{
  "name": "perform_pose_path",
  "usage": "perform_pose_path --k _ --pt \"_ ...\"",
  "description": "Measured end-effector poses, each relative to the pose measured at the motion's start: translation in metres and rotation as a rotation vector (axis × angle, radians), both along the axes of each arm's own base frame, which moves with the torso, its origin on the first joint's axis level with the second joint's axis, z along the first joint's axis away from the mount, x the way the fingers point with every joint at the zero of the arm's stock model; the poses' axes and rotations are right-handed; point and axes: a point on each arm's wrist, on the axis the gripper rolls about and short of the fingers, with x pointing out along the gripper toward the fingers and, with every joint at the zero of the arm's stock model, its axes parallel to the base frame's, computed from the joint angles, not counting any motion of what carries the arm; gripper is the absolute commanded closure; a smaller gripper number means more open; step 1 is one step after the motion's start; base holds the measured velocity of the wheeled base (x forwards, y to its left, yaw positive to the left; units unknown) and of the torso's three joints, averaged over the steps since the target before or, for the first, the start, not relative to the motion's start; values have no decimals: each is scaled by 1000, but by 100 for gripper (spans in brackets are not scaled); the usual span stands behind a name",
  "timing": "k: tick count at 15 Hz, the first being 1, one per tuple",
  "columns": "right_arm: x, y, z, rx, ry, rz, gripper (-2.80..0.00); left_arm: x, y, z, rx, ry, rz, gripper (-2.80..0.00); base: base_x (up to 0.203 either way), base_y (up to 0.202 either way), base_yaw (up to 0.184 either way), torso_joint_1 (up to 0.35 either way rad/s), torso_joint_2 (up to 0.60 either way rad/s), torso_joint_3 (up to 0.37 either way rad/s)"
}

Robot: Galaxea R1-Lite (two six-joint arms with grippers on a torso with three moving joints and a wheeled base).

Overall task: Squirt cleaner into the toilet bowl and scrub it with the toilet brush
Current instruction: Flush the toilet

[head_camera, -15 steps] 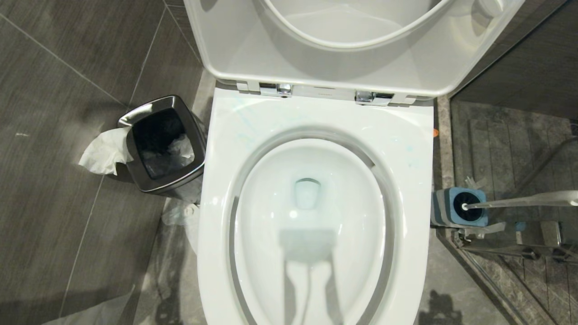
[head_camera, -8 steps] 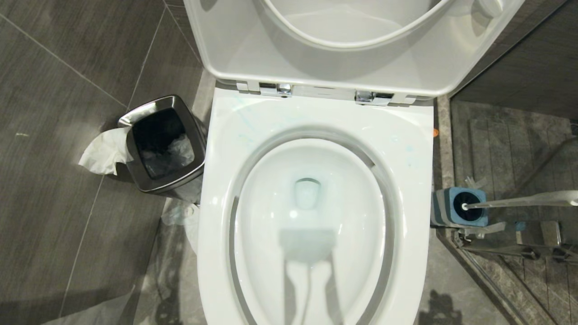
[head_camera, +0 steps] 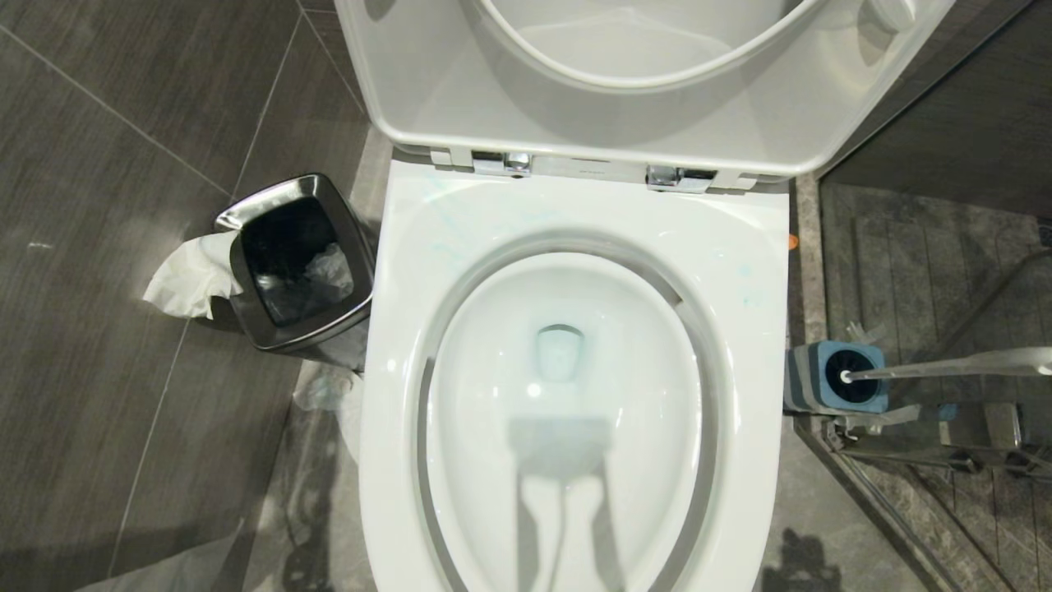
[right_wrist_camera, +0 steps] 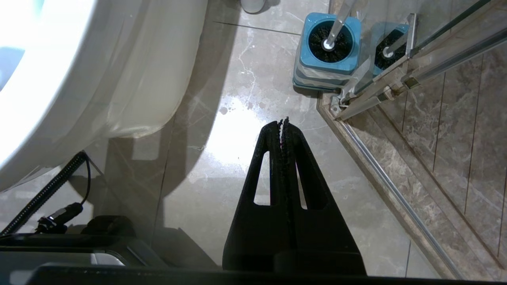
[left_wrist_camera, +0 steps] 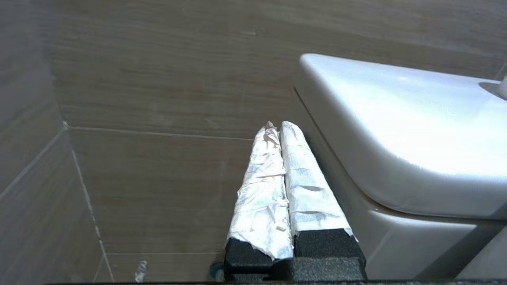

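Observation:
The white toilet bowl (head_camera: 744,345) fills the head view, seat and lid raised; faint bluish streaks mark its rim. The toilet brush (head_camera: 945,364) stands in its blue holder (head_camera: 871,390) on the floor right of the bowl, black bristles down. No arm shows in the head view. My left gripper (left_wrist_camera: 277,126) is shut and empty, its fingers wrapped in white paper, beside the toilet's tank (left_wrist_camera: 396,130) and facing the tiled wall. My right gripper (right_wrist_camera: 284,120) hangs shut and empty over the floor, between the bowl's outer wall (right_wrist_camera: 79,79) and the brush (right_wrist_camera: 341,16). The cleaner is out of view.
A small steel bin (head_camera: 246,215) with white tissue hanging over its edge stands left of the bowl. A glass shower door and its metal rail (right_wrist_camera: 396,198) run right behind the brush holder (right_wrist_camera: 313,63). Cables (right_wrist_camera: 47,190) lie under the bowl.

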Motion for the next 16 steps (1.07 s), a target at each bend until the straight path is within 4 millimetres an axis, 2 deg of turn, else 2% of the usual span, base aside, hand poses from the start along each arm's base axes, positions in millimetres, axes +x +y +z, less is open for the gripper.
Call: perform_pose_path --k 16 --pt "0 0 0 0 0 0 0 16 -13 -10 22 37 -15 0 0 0 0 0 0 0"
